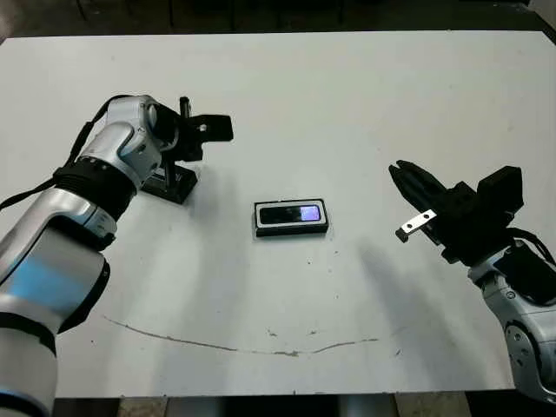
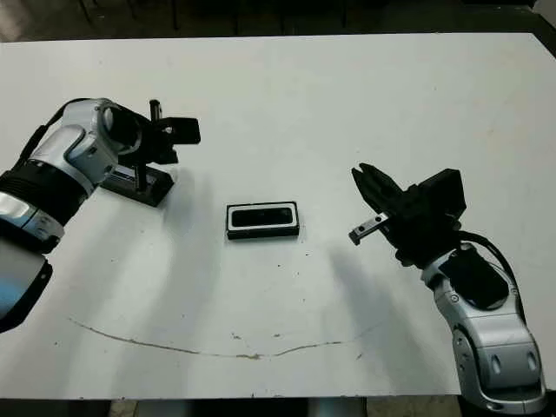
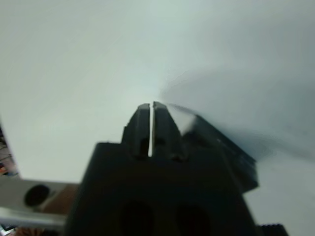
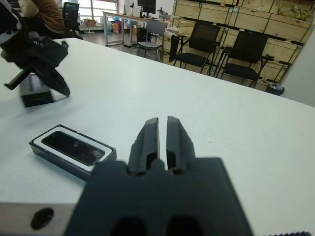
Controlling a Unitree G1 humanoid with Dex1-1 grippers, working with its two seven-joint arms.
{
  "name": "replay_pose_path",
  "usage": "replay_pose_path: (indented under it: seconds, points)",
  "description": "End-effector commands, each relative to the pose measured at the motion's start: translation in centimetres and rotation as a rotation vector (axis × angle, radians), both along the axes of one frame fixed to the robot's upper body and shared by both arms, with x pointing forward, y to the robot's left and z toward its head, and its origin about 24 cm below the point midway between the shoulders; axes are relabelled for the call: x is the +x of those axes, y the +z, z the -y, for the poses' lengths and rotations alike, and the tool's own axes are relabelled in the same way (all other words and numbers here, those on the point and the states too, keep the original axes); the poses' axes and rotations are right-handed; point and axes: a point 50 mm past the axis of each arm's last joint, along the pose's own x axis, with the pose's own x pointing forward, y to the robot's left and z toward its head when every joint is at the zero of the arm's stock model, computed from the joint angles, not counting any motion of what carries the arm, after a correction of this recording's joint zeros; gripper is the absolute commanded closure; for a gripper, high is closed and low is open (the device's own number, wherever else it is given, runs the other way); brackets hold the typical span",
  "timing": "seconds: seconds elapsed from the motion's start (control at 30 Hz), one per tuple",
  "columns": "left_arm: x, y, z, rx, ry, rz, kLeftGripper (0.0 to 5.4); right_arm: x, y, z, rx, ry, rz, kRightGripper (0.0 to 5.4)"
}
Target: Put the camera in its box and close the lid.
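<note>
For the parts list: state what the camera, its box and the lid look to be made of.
Camera: glossy black face, probably glass or polished plastic, given its bluish-purple reflection.
Box: matte black outside, white lining, likely card or plastic; unclear which.
Lid: black panel lying under the left gripper, finish hard to judge.

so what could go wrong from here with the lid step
The flat black lid lies under the left gripper, whose fingers are shut; descending like that would likely push it, not grasp it. The slim black camera already sits in the white-lined box, which stands loose on the white table, so pressing the lid on off-centre might slide it.
</note>
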Motion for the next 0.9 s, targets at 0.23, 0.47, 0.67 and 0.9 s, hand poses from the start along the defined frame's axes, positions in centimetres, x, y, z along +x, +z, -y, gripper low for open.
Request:
replay_pose_path:
  seconds: [0.23,0.47,0.67,0.9]
  points:
    - [-1.1,-1.2,-1.0,0.104,-0.058,-0.121,5.40,-0.5,-0.4,0.3,-0.009,-0.014,-0.044,5.38]
    - [-1.6,-1.1,-1.4,0.187,-0.073,-0.204,5.40,-0.5,-0.4,0.2,0.001,-0.005,-0.048,5.38]
    - [-2.3,-0.3,-1.7,0.197,-0.109,-0.261,5.40,-0.5,-0.4,0.3,0.003,-0.001,-0.051,5.38]
    - [-3.7,-0.6,-2.4,0.186,-0.180,-0.369,5.40,-0.3,-0.3,0.2,0.001,0.004,-0.051,5.38]
